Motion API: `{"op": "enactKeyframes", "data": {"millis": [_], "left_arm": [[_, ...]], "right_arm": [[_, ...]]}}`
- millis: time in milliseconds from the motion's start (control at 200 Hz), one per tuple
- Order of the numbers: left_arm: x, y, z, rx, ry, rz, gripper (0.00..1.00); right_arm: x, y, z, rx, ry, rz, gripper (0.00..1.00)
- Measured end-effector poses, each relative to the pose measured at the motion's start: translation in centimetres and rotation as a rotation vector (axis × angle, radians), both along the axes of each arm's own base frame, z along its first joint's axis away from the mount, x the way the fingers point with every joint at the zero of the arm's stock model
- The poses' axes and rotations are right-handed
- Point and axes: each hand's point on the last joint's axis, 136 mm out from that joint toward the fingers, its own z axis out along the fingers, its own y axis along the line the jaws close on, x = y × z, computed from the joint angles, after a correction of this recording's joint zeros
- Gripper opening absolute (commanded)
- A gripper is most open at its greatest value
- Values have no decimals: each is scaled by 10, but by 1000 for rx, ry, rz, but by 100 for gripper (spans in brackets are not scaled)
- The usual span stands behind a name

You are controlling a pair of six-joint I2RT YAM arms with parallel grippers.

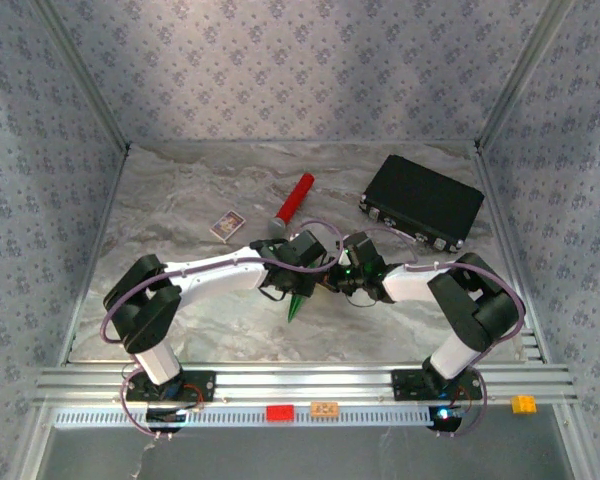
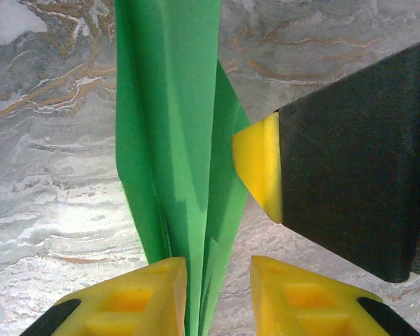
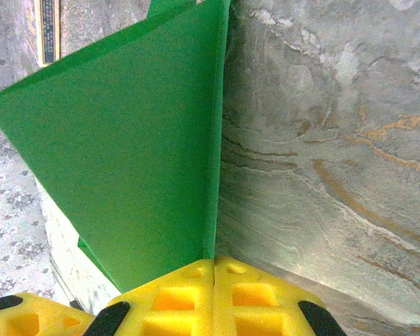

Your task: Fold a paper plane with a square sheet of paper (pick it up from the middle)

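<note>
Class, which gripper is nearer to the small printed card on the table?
Left. The left gripper is at the paper plane, on the side facing the printed card; the right gripper pinches the plane from the far side, toward the black case.

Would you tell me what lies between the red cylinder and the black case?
Only bare table, from red cylinder to black case, in the top view.

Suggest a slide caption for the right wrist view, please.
The right hand, shut, pinches the green paper plane by its folded edge, with the marbled table behind.
</note>
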Motion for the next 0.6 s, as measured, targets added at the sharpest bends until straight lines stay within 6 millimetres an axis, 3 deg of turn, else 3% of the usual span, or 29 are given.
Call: {"op": "enactKeyframes", "data": {"millis": [600], "left_arm": [[0, 11, -17, 61, 1, 12, 35]], "right_arm": [[0, 0, 0, 1, 1, 1, 6]]}}
